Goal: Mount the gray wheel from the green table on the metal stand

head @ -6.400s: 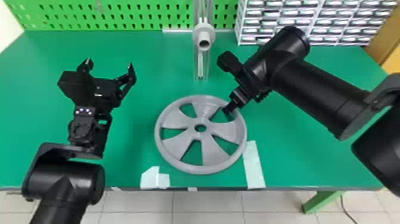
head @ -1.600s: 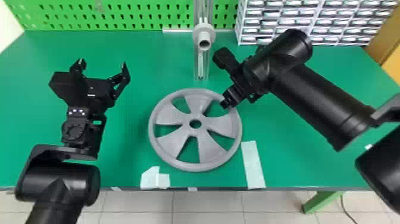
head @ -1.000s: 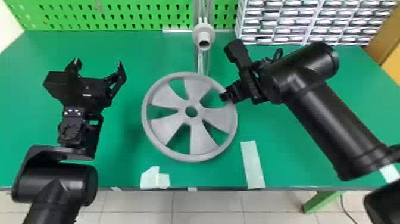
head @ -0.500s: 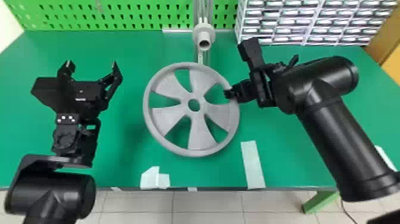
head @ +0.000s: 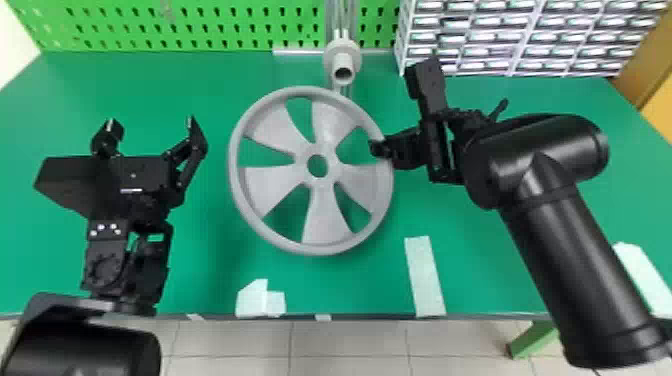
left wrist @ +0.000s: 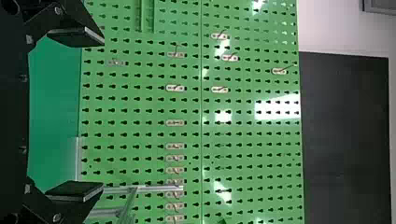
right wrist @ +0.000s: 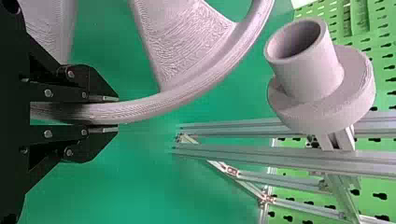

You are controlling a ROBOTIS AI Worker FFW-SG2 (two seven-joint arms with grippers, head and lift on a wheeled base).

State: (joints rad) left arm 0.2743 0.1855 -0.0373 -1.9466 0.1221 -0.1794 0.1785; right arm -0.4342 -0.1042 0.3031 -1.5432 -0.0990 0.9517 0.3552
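Note:
My right gripper (head: 382, 150) is at the right rim of the gray wheel (head: 325, 210), which hides the lower part of the metal stand (head: 341, 15) behind it. In the right wrist view, my right gripper (right wrist: 109, 112) is shut on the rim of the wheel (right wrist: 154, 103); the stand's gray hub (right wrist: 308, 79) is a short way off, not touching the wheel. The hub (head: 343, 65) is just beyond the wheel's far rim in the head view. Left of the wheel, my left gripper (head: 150, 127) is open and holds nothing. The left gripper (left wrist: 93, 114) faces the pegboard in its wrist view.
A green pegboard (head: 225, 25) rises behind the green table (head: 500, 280). White drawer units (head: 515, 37) stand at the back right. Pale tape strips (head: 424, 277) lie along the table's front part.
The right gripper has carried the wheel away from the table's front edge toward the stand, and the right forearm has swung rightward. The left arm has shifted slightly left, still open.

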